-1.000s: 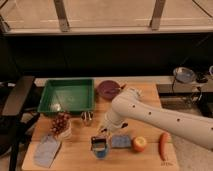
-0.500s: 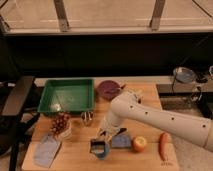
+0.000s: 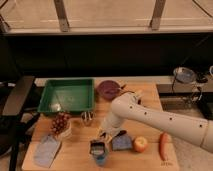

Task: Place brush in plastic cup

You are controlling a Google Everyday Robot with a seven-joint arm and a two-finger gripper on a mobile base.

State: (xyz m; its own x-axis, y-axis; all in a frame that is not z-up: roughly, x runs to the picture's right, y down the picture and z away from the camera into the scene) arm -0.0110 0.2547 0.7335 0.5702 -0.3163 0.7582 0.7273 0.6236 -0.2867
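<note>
The light-blue plastic cup stands near the front edge of the wooden table. The brush sits in the cup's mouth, its dark squarish head showing above the rim. My gripper hangs at the end of the white arm, just above and to the right of the cup and apart from the brush.
A blue sponge, an apple and a carrot lie right of the cup. A small metal cup, grapes and a grey cloth are to the left. A green tray and a purple bowl are behind.
My gripper has moved down and is opening beside the cup. The brush has stayed in the cup.
</note>
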